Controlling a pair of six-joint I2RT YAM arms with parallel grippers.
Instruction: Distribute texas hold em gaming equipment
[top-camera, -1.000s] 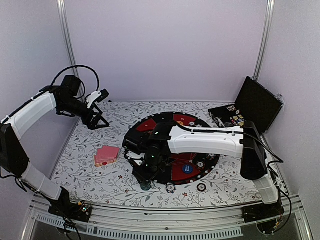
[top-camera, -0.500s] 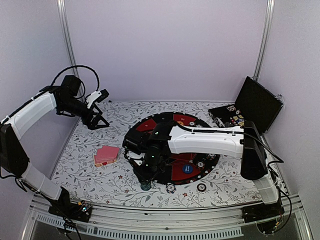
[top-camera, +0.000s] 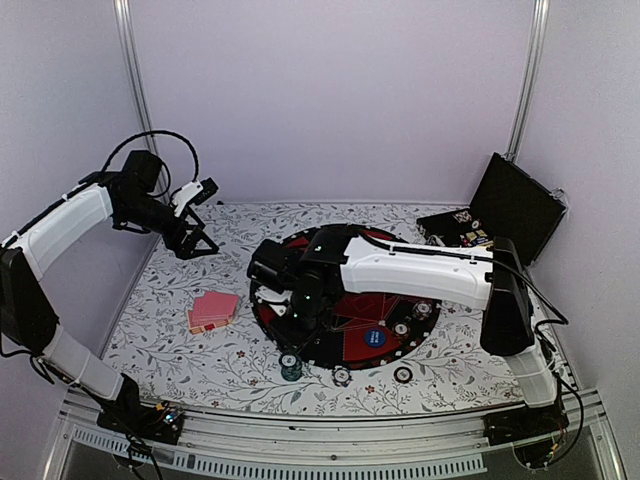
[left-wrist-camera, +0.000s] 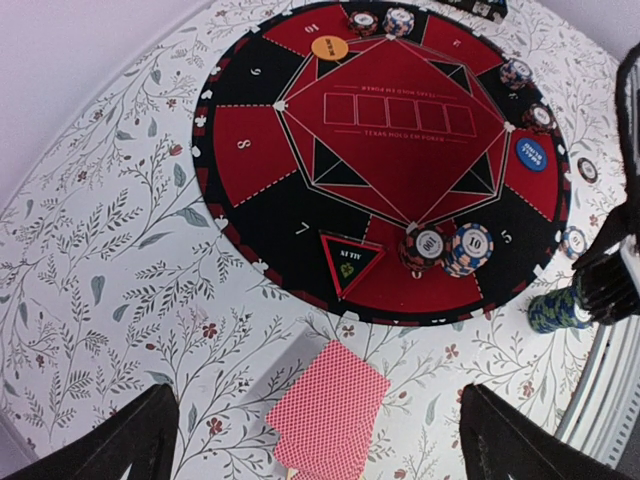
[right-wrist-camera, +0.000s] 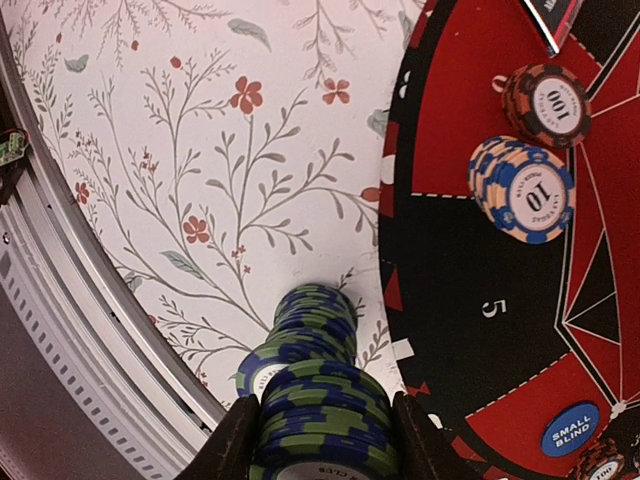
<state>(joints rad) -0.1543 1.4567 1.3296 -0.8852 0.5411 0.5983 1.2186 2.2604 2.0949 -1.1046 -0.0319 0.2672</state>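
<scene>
several seats on the mat (left-wrist-camera: 250, 150) are already served. a red chip stack (right-wrist-camera: 547, 103) and a blue chip stack (right-wrist-camera: 525, 190) stand side by side near the figure five. more chips sit along the mat's upper and right rim in the left wrist view. an orange disc (left-wrist-camera: 329, 47) lies at the top of that view, and the small blind disc (right-wrist-camera: 572, 428) lies at lower right of the right wrist view. one loose chip (top-camera: 342, 376) and another (top-camera: 403, 374) lie on the tabletop (top-camera: 180, 330) below the mat.

the playing cards (top-camera: 213, 310) rest in one pile at centre left, undealt.

the right end effector (right-wrist-camera: 325, 440) pinches a batch of green chips (right-wrist-camera: 322, 415), raised above the remaining green stack (top-camera: 291, 368). that stack stands on the tabletop just off the mat's lower edge. the left end effector (top-camera: 195, 245) hangs at upper left, fingers spread, holding nothing.

the case (top-camera: 515, 205) at right shows items inside.

judgement: chips are partly distributed. the mat's left-hand seats look bare, the green chips need placing, and the cards are left to deal.
</scene>
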